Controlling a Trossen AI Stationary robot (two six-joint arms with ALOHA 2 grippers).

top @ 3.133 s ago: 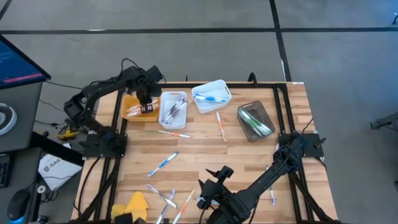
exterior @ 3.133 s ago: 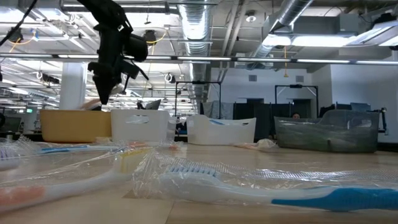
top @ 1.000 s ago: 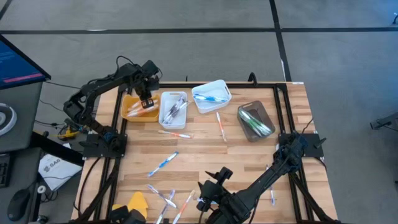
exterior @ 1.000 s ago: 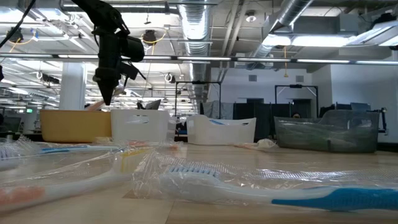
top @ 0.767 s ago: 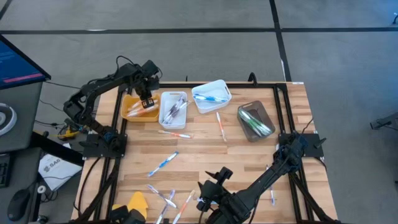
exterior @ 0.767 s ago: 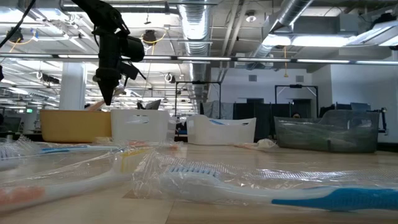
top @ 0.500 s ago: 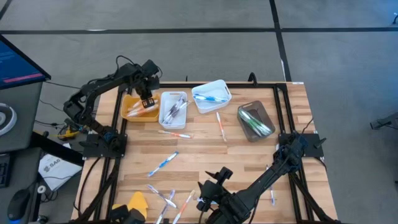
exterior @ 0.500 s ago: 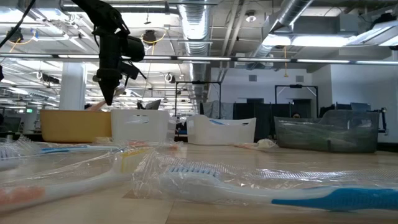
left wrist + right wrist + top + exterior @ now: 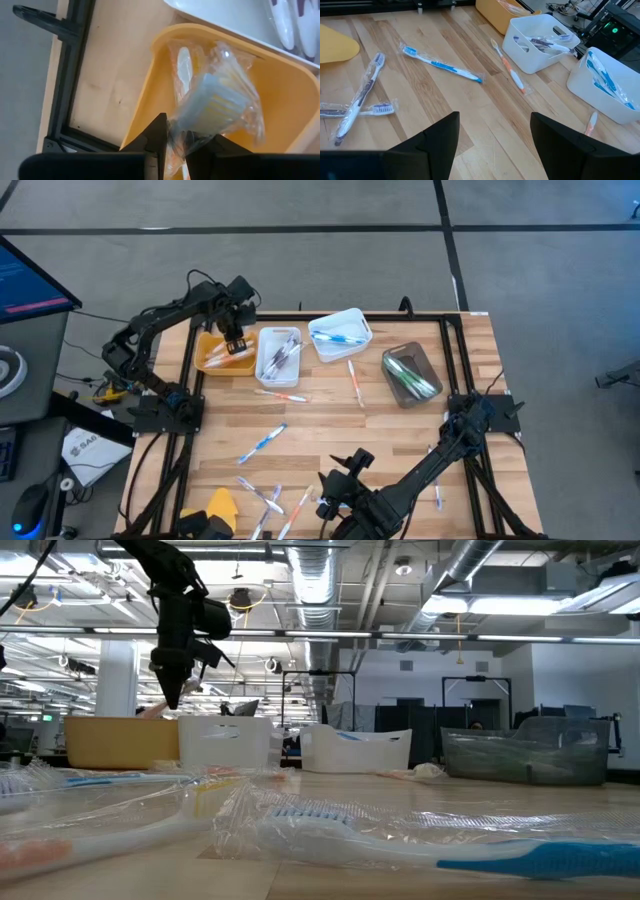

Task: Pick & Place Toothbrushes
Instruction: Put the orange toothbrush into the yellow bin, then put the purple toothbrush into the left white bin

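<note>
Orange bin point(image 9: 213, 352), upper left: my left claw point(image 9: 172, 142) has shifted slightly sideways, still pinching a wrapped toothbrush point(image 9: 215, 102); release pending.

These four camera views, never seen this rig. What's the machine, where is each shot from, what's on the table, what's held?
It is a two-armed robot at a wooden table. One picture looks straight down from above, one looks level across the tabletop, and one comes from each arm's wrist.

At the far edge stand four bins: an orange bin, two white bins and a grey bin, each with toothbrushes inside. More wrapped toothbrushes lie loose on the wood, and a yellow cloth sits at the near edge.

The left gripper hangs over the orange bin, jaws shut on a wrapped orange toothbrush. The right gripper waits low at the near edge, jaws open, holding nothing.
</note>
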